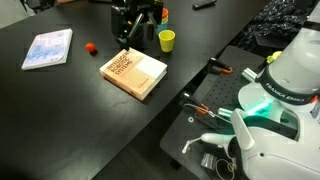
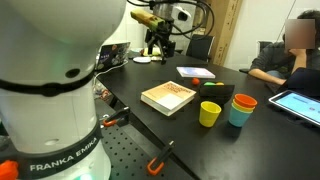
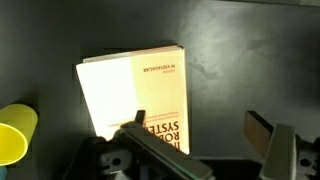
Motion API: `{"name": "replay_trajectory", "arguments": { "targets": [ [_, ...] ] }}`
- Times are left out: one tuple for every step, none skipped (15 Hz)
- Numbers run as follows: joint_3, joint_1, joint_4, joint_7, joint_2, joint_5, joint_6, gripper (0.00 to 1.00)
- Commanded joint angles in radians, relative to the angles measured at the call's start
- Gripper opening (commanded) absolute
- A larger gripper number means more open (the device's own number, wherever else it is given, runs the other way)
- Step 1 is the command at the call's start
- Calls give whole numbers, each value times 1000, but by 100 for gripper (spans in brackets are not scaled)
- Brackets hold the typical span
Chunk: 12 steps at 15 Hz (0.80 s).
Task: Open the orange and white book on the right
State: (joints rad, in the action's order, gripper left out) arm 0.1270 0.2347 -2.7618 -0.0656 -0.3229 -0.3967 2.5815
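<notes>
The orange and white book (image 1: pixel 133 72) lies closed and flat on the black table; it also shows in an exterior view (image 2: pixel 168 96). In the wrist view the orange and white book (image 3: pixel 135 95) lies below and left of the jaws, cover up, with dark lettering. My gripper (image 3: pixel 200 132) is open and empty, its fingers wide apart. In both exterior views the gripper (image 1: pixel 135 25) (image 2: pixel 160 42) hangs well above the book, not touching it.
A thin pale blue-white book (image 1: pixel 47 48) (image 2: pixel 195 72) and a small red ball (image 1: pixel 91 47) lie further along the table. A yellow cup (image 1: pixel 167 40) (image 2: pixel 209 113) (image 3: pixel 15 133) stands near the orange book. Teal and orange cups (image 2: pixel 241 110), a tablet (image 2: pixel 300 103) and a seated person are beyond it.
</notes>
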Motion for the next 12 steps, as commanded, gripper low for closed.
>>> {"name": "replay_trajectory", "arguments": {
  "targets": [
    [-43, -13, 32, 87, 156, -1, 126, 100],
    [-57, -15, 44, 114, 195, -10, 149, 100],
    [-67, -23, 56, 134, 233, -12, 171, 100],
    [-77, -29, 69, 157, 267, -25, 182, 100],
    [-86, -38, 84, 183, 300, -38, 191, 100],
    [-89, -51, 98, 198, 331, -43, 196, 100],
    [-92, -66, 115, 228, 363, -62, 198, 100],
    [-89, -82, 132, 259, 387, -91, 190, 100],
    [-81, -103, 150, 290, 413, -116, 185, 100],
    [-74, -127, 171, 337, 436, -150, 173, 100],
    [-67, -150, 189, 364, 459, -171, 168, 100],
    [-61, -175, 207, 390, 482, -186, 164, 100]
  ]
}}
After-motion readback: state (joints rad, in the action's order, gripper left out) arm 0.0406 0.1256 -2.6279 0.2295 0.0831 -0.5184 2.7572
